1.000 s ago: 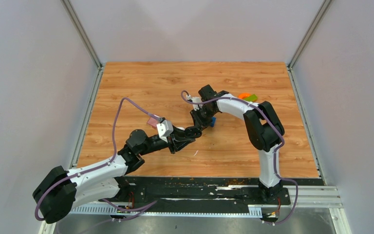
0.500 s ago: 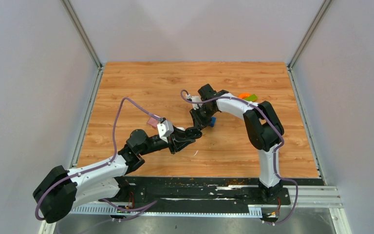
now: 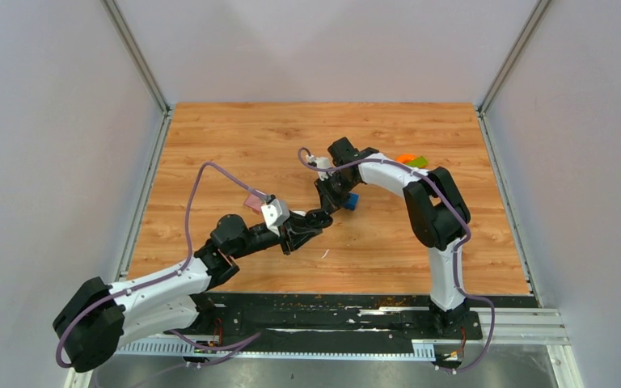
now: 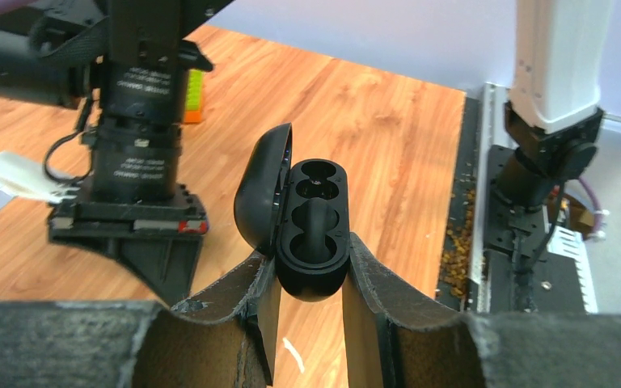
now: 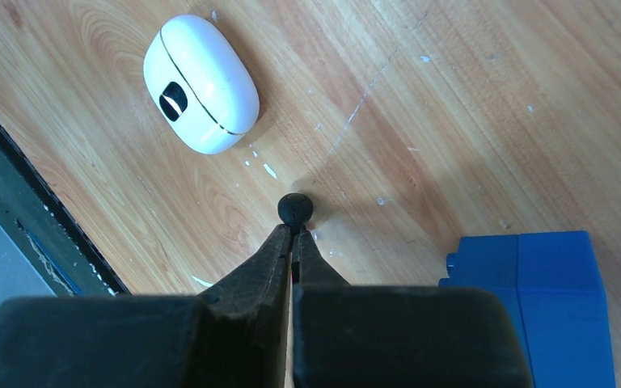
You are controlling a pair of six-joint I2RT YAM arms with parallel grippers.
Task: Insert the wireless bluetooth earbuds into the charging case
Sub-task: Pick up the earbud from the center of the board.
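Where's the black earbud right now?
In the right wrist view the black earbud is mid-frame, pinched at the tips of the right gripper. The closed white case lies up-left of it and the blue block down-right.

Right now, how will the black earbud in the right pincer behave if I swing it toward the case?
Probably slippery: the black earbud is rounded and the right pincer holds only its edge at the very tips, so it may twist out. It looks tiny and light; if dropped, it would likely roll.
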